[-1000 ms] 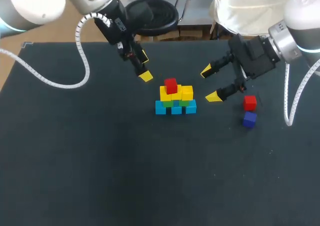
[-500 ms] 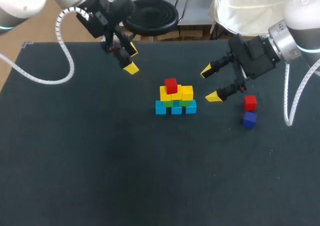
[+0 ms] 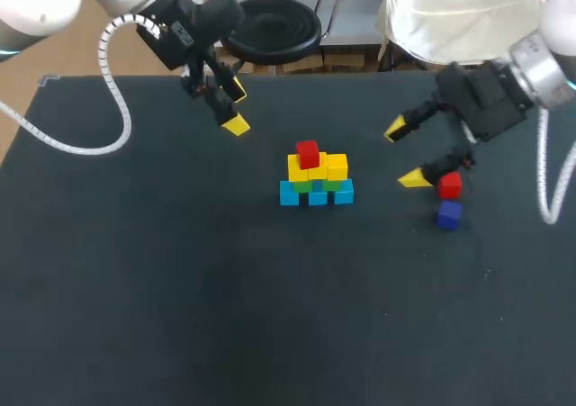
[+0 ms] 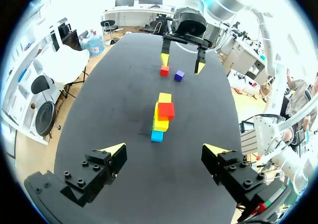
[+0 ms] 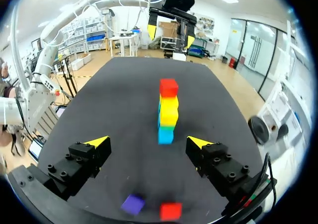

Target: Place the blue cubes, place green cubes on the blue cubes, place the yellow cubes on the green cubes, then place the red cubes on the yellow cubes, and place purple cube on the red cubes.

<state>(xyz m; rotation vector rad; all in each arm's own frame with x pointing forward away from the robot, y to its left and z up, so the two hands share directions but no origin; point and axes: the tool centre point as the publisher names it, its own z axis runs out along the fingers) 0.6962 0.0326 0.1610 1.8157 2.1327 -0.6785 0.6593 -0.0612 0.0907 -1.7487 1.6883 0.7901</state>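
Red cube (image 3: pixel 450 185) loose on the table (image 3: pixel 135 289), 3 o'clock from the stack (image 3: pixel 316 179).
Likely light, rigid, slick: pinch two opposite flat faces. Right hand (image 3: pixel 404 154), wide open and empty, sits at its 10 o'clock; purple cube (image 3: pixel 449 215), near at 6 o'clock, could get nudged. Left hand (image 3: pixel 236 107), open and empty, hangs at the stack's 10 o'clock.

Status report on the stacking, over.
Left hand and right hand open, empty. Loose red cube, purple cube by right hand. Stack has one red cube on top. Nothing blocking.

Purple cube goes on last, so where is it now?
Head view: the purple cube lies right of the stack, beside the loose red cube, near the right gripper.
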